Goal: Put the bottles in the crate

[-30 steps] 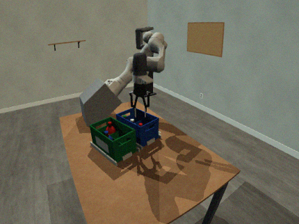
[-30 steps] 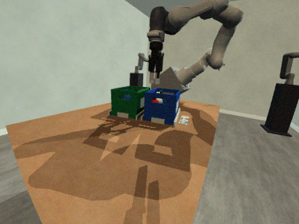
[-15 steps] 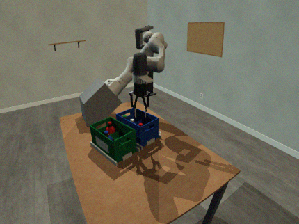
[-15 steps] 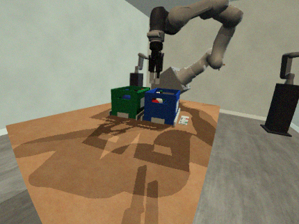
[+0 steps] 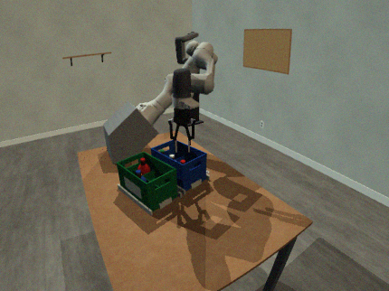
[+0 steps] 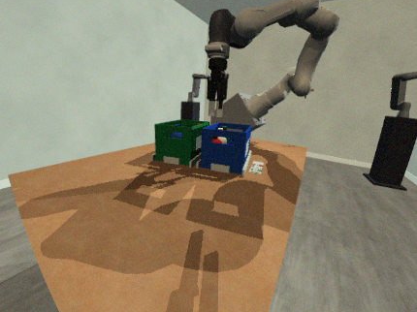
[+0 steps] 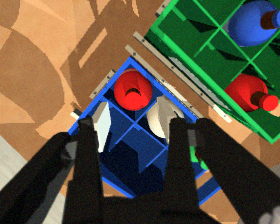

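Blue plastic is catching my eye: the blue crate (image 5: 192, 175) (image 6: 225, 158) (image 7: 131, 61), beside the pick list (image 6: 256, 168), is holding a red bottle (image 5: 183, 162) (image 6: 216, 140) (image 7: 132, 90), a white bottle (image 5: 172, 156) (image 6: 222, 140) (image 7: 156, 120) and a green bottle (image 5: 162, 151) (image 6: 225, 127) (image 7: 195, 156). The hand (image 5: 183, 149) (image 6: 216, 111) (image 7: 133, 110) is hovering above, its fingers standing apart and gripping nothing. In the green crate (image 5: 154, 197) (image 6: 170, 149) (image 7: 200, 73), another red bottle (image 5: 144, 167) (image 6: 198, 124) (image 7: 247, 92) and a blue bottle (image 5: 138, 173) (image 6: 176, 135) (image 7: 250, 25) are waiting. Three bottles are sitting in the receiving crate, so the work is looking well along, perhaps finished. The list's lines are showing too small for me to read, so I'm not telling whether more are owed.
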### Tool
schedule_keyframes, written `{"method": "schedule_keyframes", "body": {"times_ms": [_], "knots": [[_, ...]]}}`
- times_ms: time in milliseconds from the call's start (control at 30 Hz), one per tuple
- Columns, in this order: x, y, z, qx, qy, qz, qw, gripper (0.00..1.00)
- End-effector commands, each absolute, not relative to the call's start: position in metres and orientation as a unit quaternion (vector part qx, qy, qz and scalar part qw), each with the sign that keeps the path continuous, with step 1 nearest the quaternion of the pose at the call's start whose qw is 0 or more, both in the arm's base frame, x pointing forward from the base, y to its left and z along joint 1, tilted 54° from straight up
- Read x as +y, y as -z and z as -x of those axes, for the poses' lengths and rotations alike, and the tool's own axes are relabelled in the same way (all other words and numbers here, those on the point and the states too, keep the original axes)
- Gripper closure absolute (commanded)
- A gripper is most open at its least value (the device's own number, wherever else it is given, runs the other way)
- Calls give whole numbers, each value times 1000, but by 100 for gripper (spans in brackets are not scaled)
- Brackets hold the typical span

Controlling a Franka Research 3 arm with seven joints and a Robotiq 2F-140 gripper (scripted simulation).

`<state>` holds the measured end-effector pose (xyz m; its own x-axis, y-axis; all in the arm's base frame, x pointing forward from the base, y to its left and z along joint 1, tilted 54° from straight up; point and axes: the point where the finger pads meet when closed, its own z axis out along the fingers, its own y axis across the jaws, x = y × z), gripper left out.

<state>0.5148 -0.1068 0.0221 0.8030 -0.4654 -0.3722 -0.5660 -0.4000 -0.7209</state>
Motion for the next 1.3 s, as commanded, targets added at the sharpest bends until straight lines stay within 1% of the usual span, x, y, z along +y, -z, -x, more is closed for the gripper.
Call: {"method": "schedule_keyframes", "body": {"times_ms": [0, 967, 1267], "knots": [[-107, -23, -514, 309, -57, 835, 452, 62], [-107, -23, -514, 309, -57, 835, 452, 62], [-119, 4, -480, 309, -57, 835, 452, 62]]}}
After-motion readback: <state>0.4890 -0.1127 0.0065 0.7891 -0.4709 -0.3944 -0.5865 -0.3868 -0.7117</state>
